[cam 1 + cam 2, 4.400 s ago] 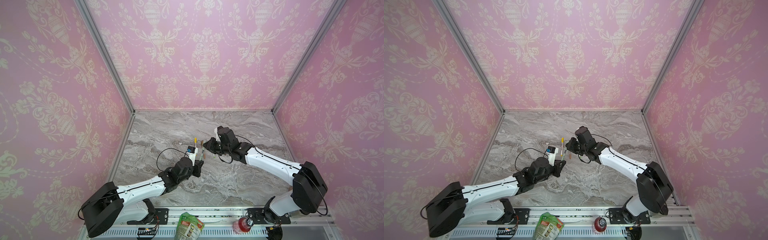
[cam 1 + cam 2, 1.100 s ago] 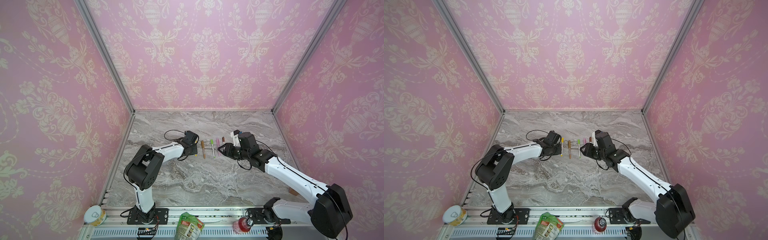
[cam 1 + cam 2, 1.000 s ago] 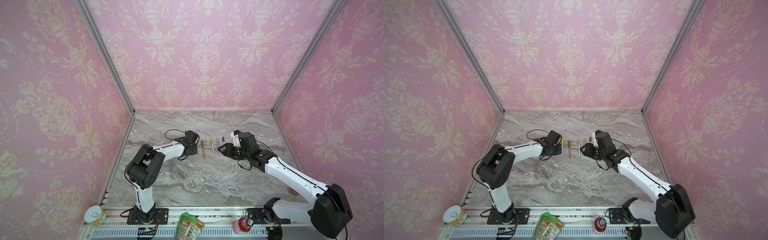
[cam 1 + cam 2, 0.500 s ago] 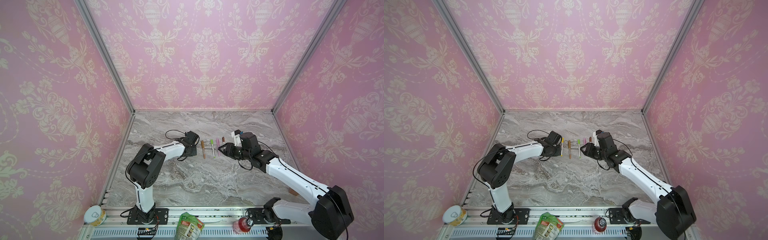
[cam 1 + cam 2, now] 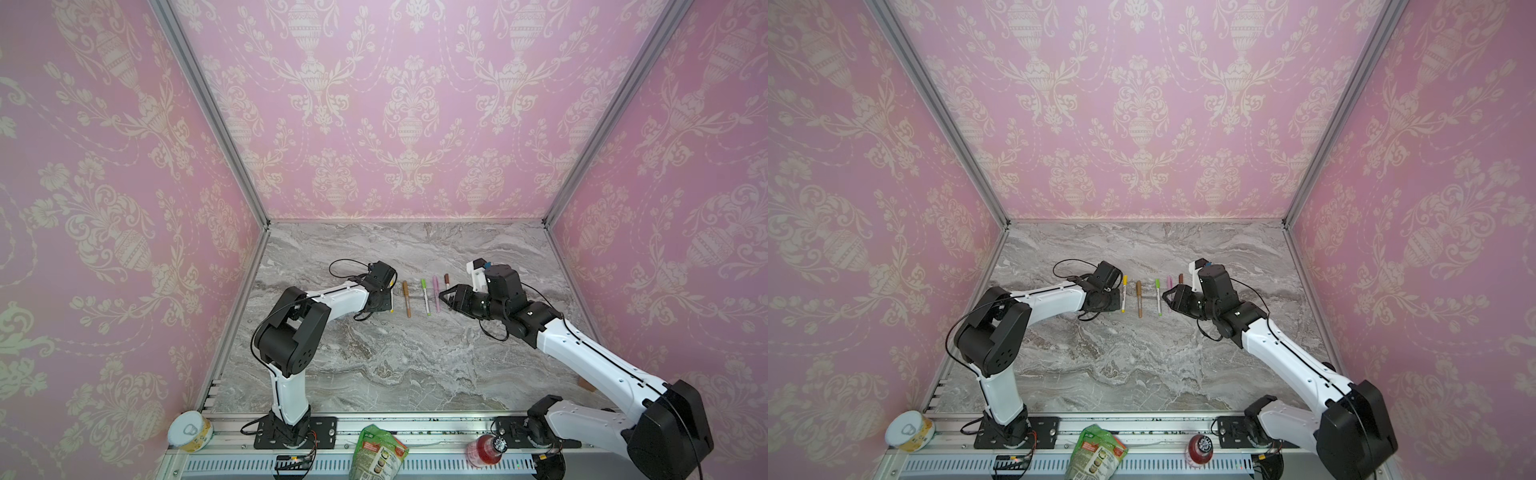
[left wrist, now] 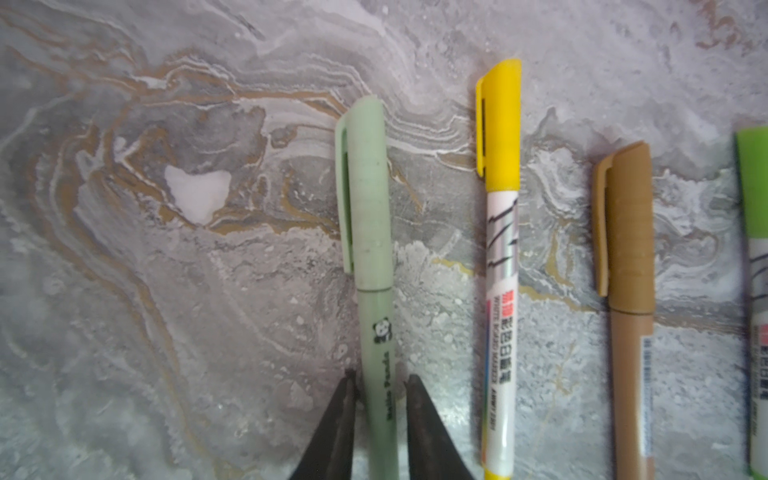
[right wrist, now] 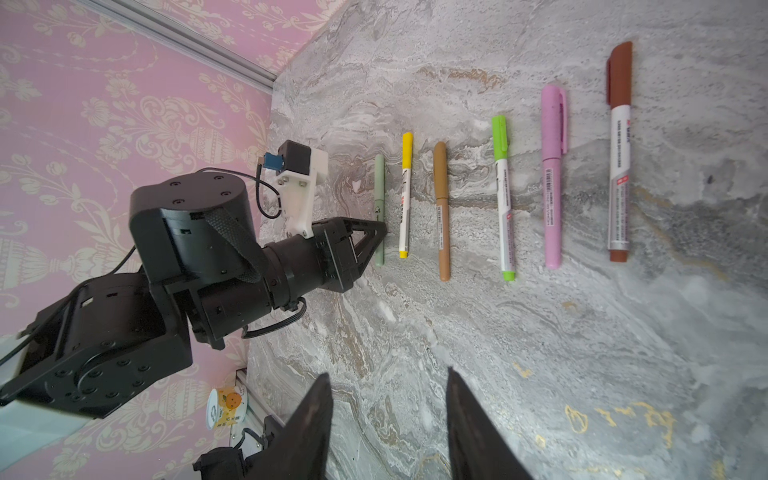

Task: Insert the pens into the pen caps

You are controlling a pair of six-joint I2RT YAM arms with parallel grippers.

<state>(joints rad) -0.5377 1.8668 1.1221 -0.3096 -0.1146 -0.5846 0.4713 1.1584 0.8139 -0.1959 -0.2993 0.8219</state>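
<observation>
Marble table, pink wallpaper, six capped pens in a row, left hand slightly parted around pale green pen, right hand spread, empty.

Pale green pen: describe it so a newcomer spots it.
On the marble table, six capped pens lie in a row. The pale green pen is the end one, at the left tool. Only it is pale green throughout; its neighbour's cap is yellow.
</observation>
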